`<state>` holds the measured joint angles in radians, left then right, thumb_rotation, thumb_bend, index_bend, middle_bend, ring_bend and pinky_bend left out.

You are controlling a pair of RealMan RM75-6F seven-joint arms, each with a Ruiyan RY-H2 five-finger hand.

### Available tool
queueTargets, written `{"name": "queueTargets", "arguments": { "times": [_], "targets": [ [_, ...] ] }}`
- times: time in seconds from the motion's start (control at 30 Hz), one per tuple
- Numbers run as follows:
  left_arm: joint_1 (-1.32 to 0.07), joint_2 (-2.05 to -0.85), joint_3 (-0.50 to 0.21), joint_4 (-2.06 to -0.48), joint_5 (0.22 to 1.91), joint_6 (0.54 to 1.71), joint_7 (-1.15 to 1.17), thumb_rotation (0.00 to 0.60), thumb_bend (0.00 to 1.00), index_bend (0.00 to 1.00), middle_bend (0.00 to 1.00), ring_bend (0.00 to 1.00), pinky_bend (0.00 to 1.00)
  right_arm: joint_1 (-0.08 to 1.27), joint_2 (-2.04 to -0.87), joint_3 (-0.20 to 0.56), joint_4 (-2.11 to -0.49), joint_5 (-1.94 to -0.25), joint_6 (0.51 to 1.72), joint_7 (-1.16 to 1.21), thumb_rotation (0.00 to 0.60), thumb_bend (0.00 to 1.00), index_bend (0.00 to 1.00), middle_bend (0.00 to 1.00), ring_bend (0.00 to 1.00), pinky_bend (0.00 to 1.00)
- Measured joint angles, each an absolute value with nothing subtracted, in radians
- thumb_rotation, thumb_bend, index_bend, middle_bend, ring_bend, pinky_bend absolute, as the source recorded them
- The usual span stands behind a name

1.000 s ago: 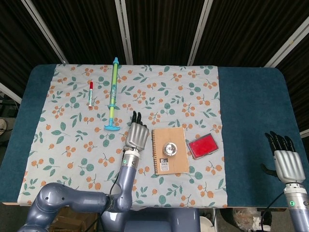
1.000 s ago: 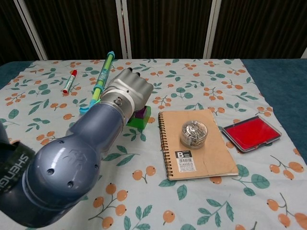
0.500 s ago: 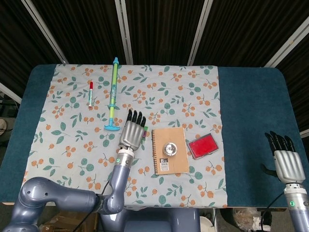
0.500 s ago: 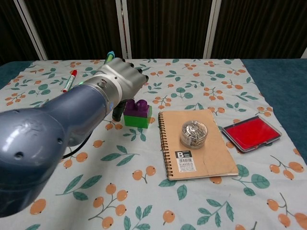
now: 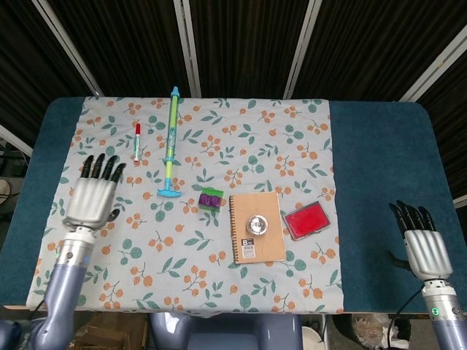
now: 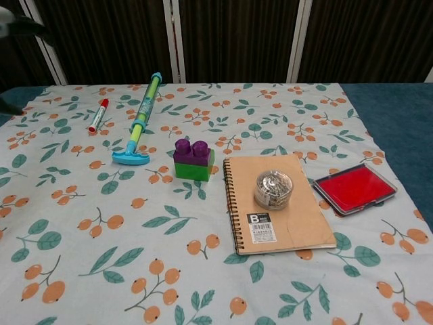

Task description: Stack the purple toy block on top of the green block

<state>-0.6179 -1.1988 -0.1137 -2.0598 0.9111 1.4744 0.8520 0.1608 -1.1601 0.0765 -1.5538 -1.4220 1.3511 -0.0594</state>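
The purple toy block (image 6: pixel 190 149) sits on top of the green block (image 6: pixel 193 168) on the floral cloth, just left of the notebook; the head view shows the purple block (image 5: pixel 211 196) on the green block (image 5: pixel 210 203) too. My left hand (image 5: pixel 94 198) is far to the left over the cloth's edge, fingers spread, holding nothing. My right hand (image 5: pixel 418 247) hovers at the table's right front corner, fingers apart and empty. Only my left hand shows in the chest view, partly, at the left edge.
A brown spiral notebook (image 6: pixel 278 201) carries a round tin of clips (image 6: pixel 273 188). A red ink pad (image 6: pixel 354 187) lies to its right. A blue-green toy syringe (image 6: pixel 141 120) and a red marker (image 6: pixel 98 115) lie at the back left.
My left hand has let go of the purple block and drawn back far to the left, to the edge of the chest view. The stack stays put. The right hand shifted slightly.
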Motion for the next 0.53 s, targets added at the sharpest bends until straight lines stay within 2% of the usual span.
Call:
{"name": "queueTargets", "arguments": {
  "times": [0.23, 0.4, 0.53],
  "targets": [
    [-0.353, -1.112, 0.044, -1.826, 1.267, 1.546, 0.392, 0.6, 0.21, 0.15, 0.07, 0.0, 0.0, 0.158, -1.159, 0.073, -1.562, -1.427, 1.357, -0.069, 0.6, 0.22, 0.02, 0.06, 0.09, 0.0],
    [-0.228, -1.133, 0.093, -1.663, 1.373, 1.615, 0.257, 0.6, 0.21, 0.15, 0.08, 0.0, 0.0, 0.158, -1.159, 0.072, -1.565, -1.431, 1.36, -0.075, 0.6, 0.22, 0.03, 0.06, 0.09, 0.0],
    [-0.195, -1.173, 0.105, -1.622, 1.401, 1.632, 0.233, 0.6, 0.21, 0.16, 0.08, 0.0, 0.0, 0.158, -1.157, 0.071, -1.567, -1.432, 1.359, -0.075, 0.6, 0.22, 0.02, 0.06, 0.09, 0.0]
  ]
}}
